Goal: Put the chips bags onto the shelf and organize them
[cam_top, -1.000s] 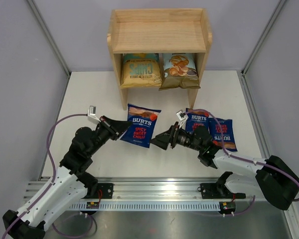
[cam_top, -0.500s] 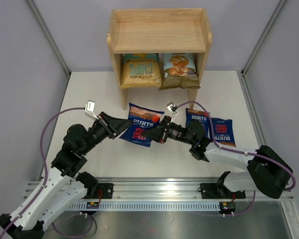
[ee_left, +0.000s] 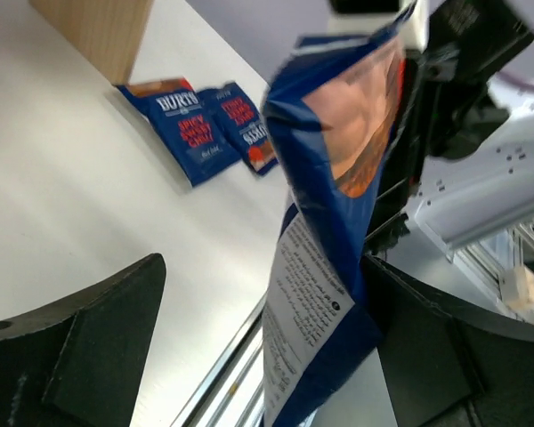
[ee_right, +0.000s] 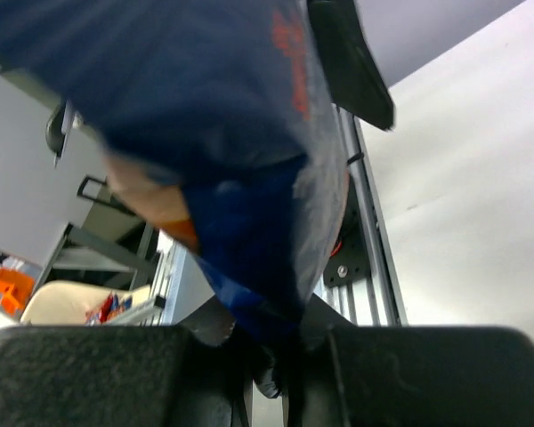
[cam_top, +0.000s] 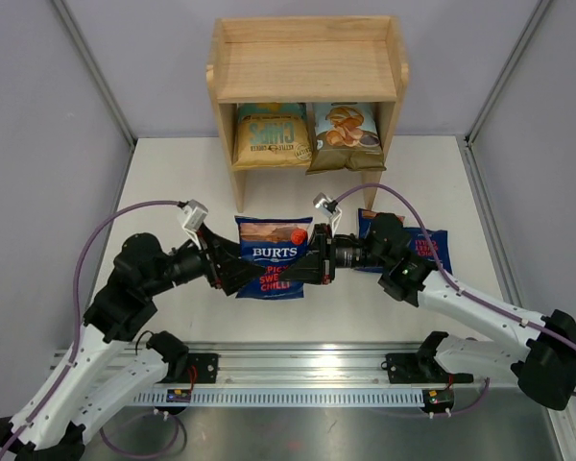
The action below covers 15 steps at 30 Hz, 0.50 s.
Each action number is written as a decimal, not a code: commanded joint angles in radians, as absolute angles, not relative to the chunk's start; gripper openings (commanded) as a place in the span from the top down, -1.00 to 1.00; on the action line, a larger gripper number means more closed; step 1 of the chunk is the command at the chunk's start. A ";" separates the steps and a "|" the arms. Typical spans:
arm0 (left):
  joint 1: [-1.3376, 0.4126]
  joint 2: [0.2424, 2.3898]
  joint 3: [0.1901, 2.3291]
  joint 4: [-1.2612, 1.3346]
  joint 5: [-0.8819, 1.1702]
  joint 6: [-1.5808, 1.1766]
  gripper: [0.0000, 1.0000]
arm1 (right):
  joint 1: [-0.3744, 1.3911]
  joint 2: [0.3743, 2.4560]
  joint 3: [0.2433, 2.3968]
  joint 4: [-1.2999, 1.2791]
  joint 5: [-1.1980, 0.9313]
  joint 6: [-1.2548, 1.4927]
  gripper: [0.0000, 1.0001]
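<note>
A dark-blue Burts chips bag [cam_top: 273, 255] hangs upright above the table between both grippers. My right gripper [cam_top: 314, 262] is shut on its right edge; in the right wrist view the bag [ee_right: 205, 133] rises from the pinched jaws of the gripper [ee_right: 280, 342]. My left gripper [cam_top: 233, 274] stands open around the bag's left side. In the left wrist view the bag [ee_left: 329, 213] hangs between wide-apart fingers [ee_left: 80, 347], close to the right one. Two more Burts bags [ee_left: 182, 124] [ee_left: 245, 120] lie on the table. The shelf [cam_top: 307, 67] holds a yellow bag [cam_top: 272, 134] and a Cassava bag [cam_top: 346, 134] on its lower tier.
The two lying Burts bags [cam_top: 432, 248] sit right of the shelf's right leg, partly under my right arm. The shelf's top tier [cam_top: 307, 72] holds nothing. A metal rail [cam_top: 298, 370] runs along the table's near edge.
The Burts bag has been lifted off the table and turned upright. My right gripper closed on its right edge, and my left gripper opened and let go.
</note>
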<state>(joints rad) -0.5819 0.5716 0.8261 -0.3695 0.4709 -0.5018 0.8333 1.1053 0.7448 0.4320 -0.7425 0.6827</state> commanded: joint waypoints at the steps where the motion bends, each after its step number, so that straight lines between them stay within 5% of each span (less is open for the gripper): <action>1: -0.586 0.588 0.790 -0.280 0.656 -0.452 -0.86 | 0.842 1.078 0.834 0.266 -0.859 0.600 0.85; 4: -0.588 0.580 0.727 -0.065 0.811 -0.550 -0.73 | 0.842 1.098 0.873 0.218 -0.879 0.584 0.85; 10: -0.588 0.548 0.724 -0.076 0.756 -0.543 0.48 | 0.841 1.079 0.900 0.137 -0.845 0.540 0.80; 15: -0.588 0.528 0.747 -0.146 0.603 -0.544 0.79 | 0.841 1.052 0.887 0.136 -0.769 0.554 0.55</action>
